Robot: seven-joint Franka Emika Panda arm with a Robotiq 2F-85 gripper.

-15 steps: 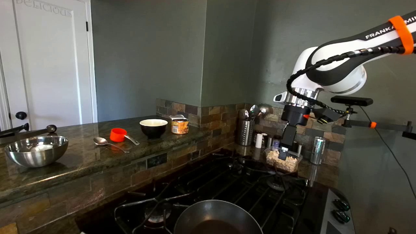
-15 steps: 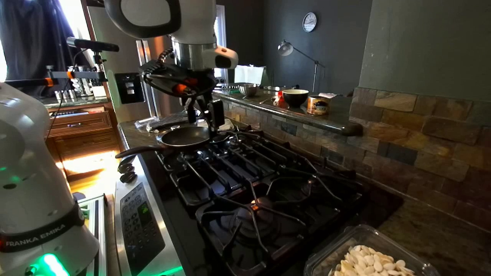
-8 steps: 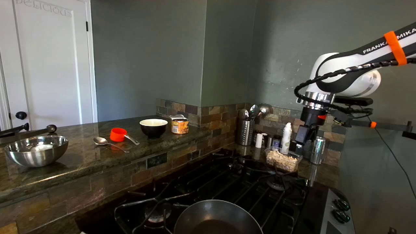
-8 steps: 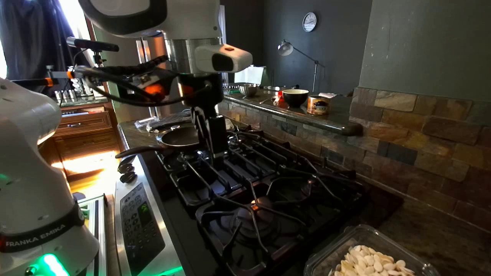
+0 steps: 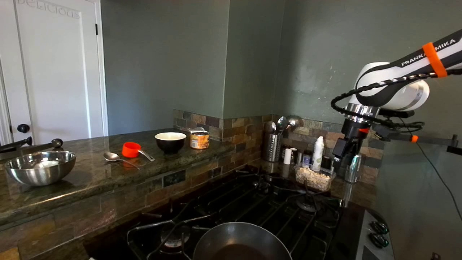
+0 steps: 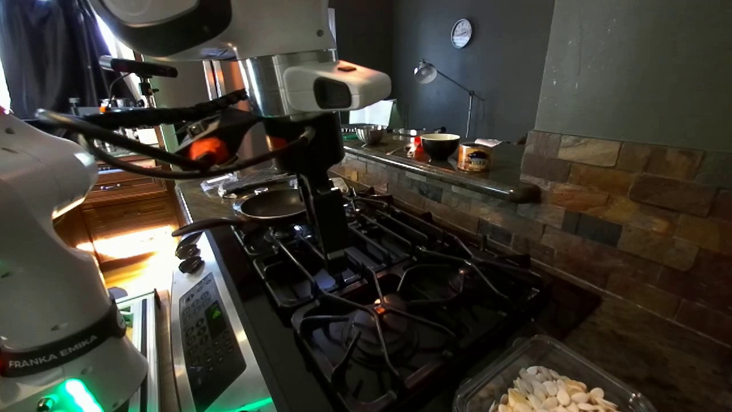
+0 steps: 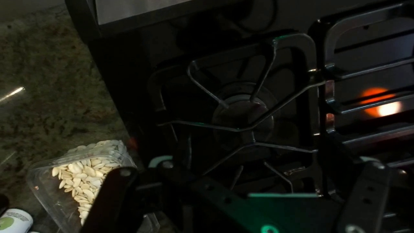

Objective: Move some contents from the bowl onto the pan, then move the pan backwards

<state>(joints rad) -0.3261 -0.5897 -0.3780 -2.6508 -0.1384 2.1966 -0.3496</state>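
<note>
Tub point(image 7: 51, 200) beside stovetop edge point(image 7: 113, 87); pan point(image 5: 242, 240) well apart, grates point(image 7: 207, 126) between; gripper point(image 6: 330, 246) above.

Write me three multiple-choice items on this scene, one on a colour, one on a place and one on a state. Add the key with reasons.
1. What colour is the small cup on the raised counter?
A) blue
B) white
C) red

2. Where is the frying pan?
A) on the raised counter
B) on the stove
C) beside the small cup

3. How does the end effector stand?
A) open
B) fully shut
C) shut on the small cup

Key:
1: C, its bright red shows in an exterior view.
2: B, both exterior views show it on the stove.
3: A, in the wrist view the jaws stand wide apart with nothing gripped.
</note>
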